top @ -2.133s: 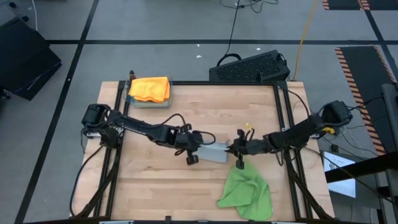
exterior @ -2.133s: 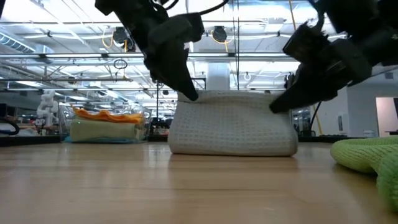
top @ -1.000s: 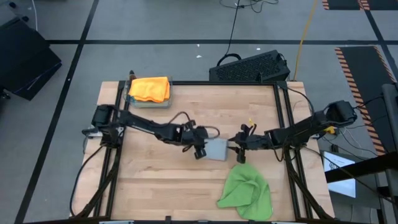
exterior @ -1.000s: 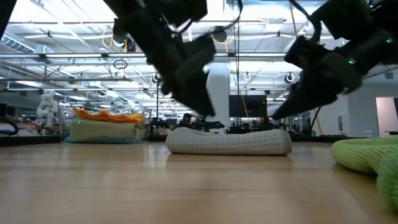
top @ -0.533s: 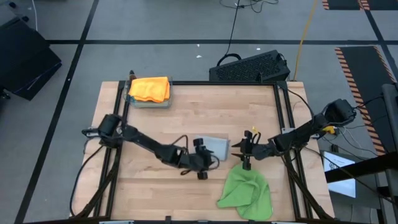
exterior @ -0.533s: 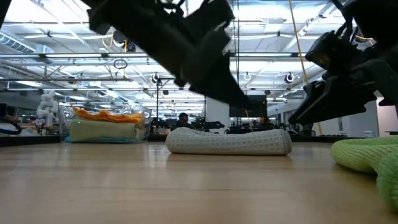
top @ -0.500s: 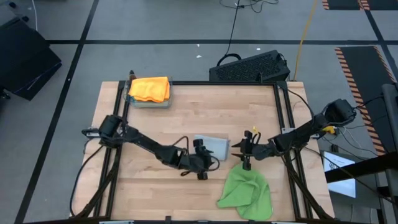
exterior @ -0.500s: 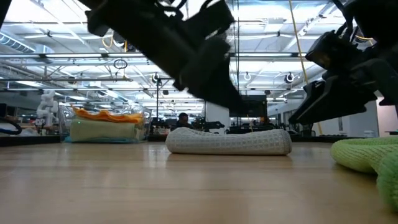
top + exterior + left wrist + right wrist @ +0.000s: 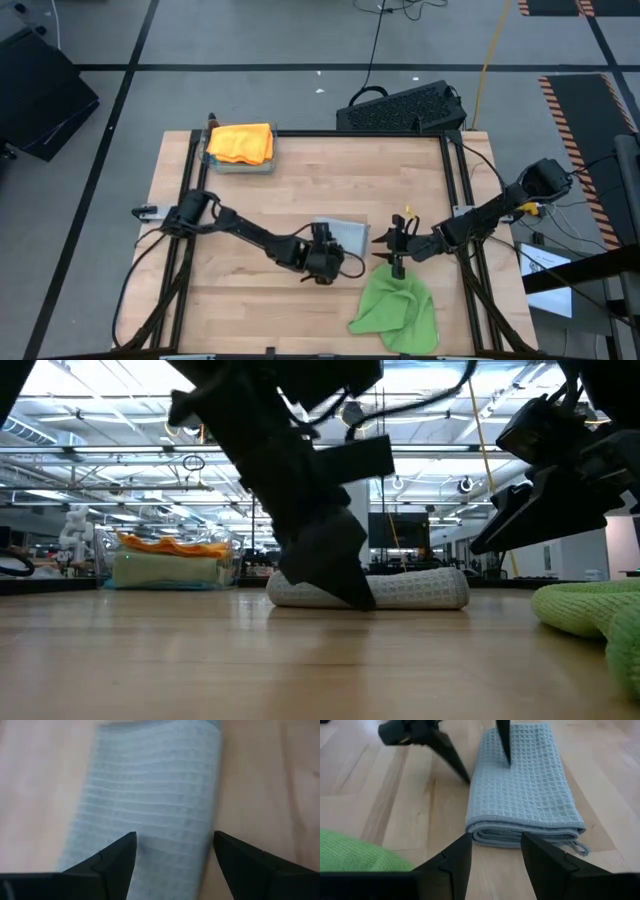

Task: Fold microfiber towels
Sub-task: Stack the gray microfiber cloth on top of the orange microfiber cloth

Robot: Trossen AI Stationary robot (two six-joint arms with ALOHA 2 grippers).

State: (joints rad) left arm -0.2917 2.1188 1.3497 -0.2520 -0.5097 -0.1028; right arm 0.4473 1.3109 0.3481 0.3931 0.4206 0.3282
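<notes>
The light grey towel [image 9: 345,236] lies folded in the middle of the table [image 9: 300,170]; the left gripper [image 9: 322,262] is at its near end with fingers wide apart, one on each side, holding nothing; the right gripper [image 9: 392,243] waits just beside the towel's other end, fingers partly apart and empty; the bright green towel [image 9: 396,311] sits crumpled near the front, and the orange towel [image 9: 240,143] tops the pile at the back corner. To do this well, I think the left fingers should pinch all the layers together, so the fold stays neat when lifted.

Bare table [image 9: 250,200] behind; green towel [image 9: 397,308] blocks the front right.
</notes>
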